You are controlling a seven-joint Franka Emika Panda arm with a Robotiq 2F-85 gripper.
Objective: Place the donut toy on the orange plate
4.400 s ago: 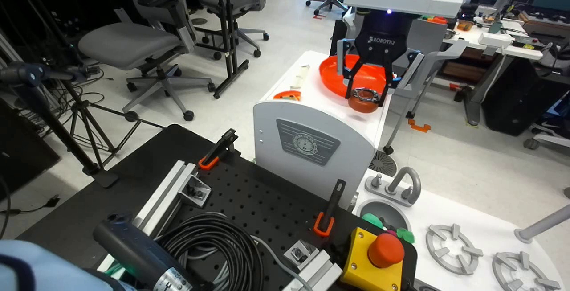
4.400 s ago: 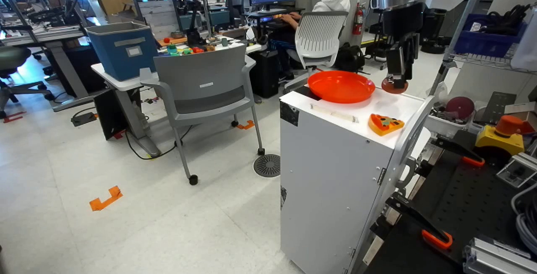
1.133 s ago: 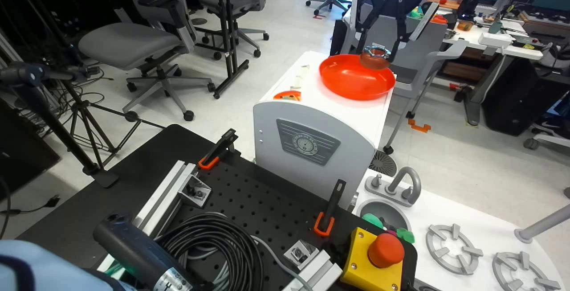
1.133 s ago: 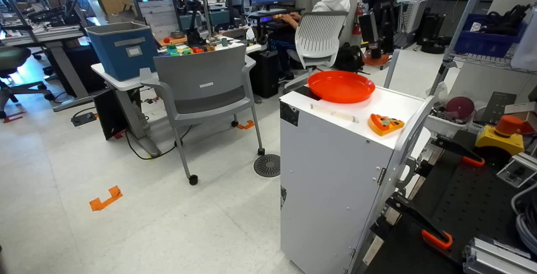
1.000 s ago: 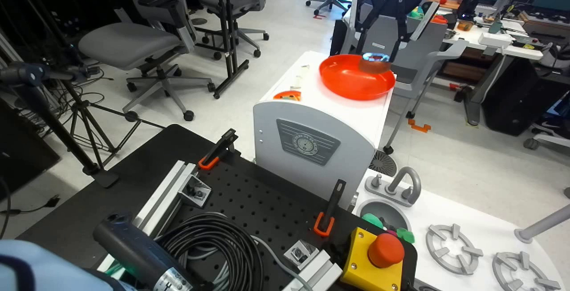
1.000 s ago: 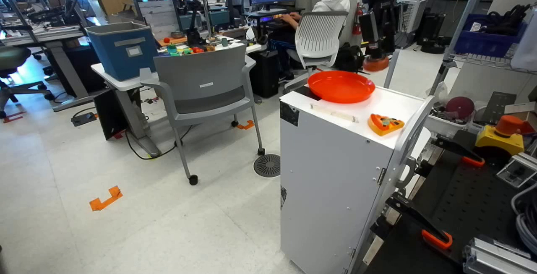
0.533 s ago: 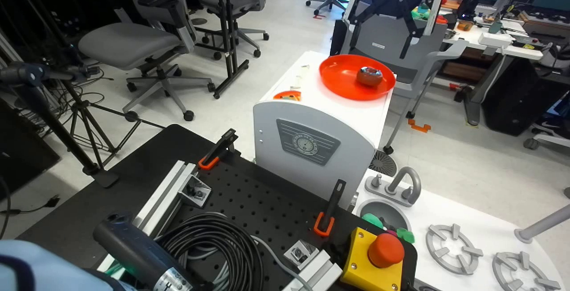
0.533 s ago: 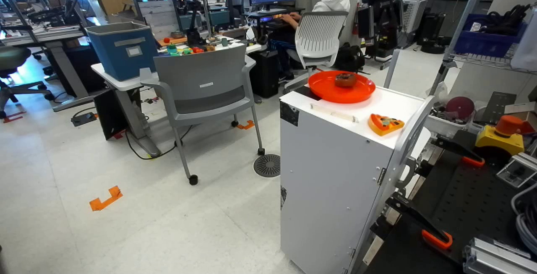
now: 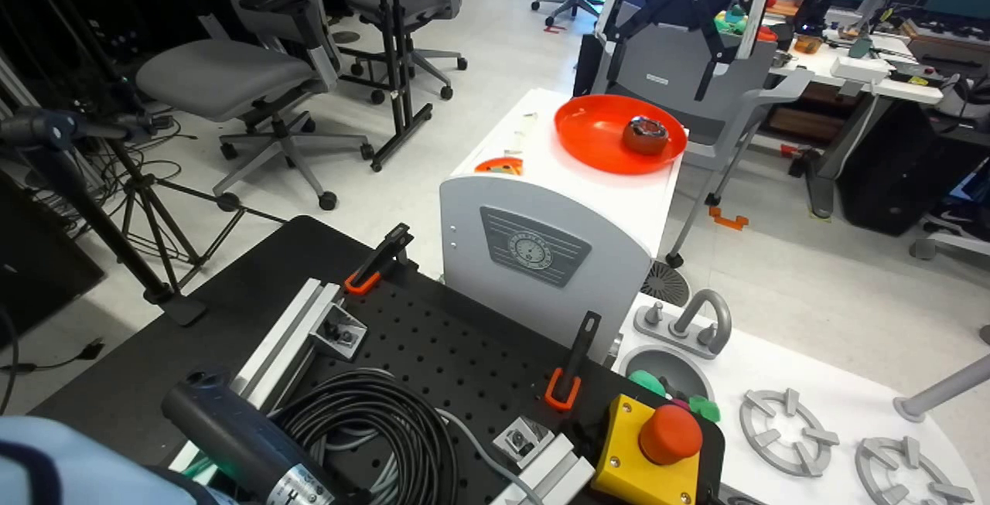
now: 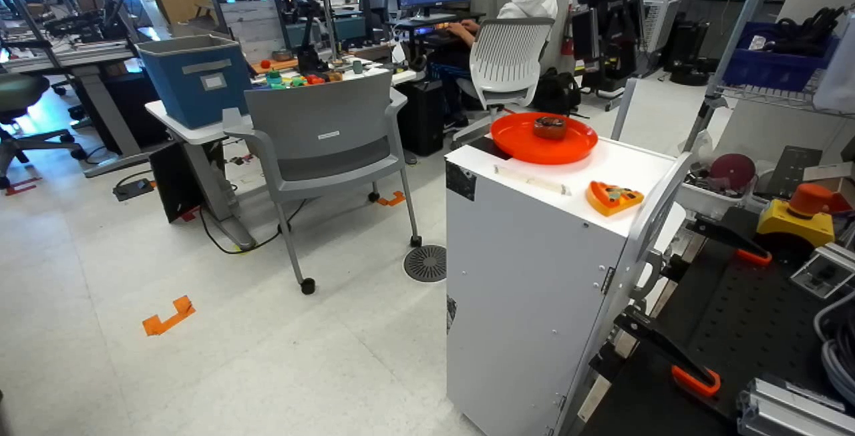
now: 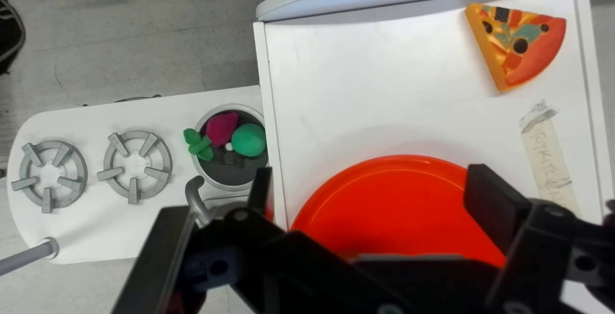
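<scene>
The donut toy (image 10: 550, 129) sits on the orange plate (image 9: 599, 140), which lies well back from the grey panel (image 9: 534, 301), near the edge of the tabletop (image 11: 384, 73) closest to the sink (image 9: 667, 360). The gripper (image 9: 660, 82) stands above with fingers spread wide, apart from the toy. A pizza slice (image 11: 521, 44) lies in the panel-side corner by the opposite edge; the plate may overhang its edge, though a finger covers that spot in the wrist view
</scene>
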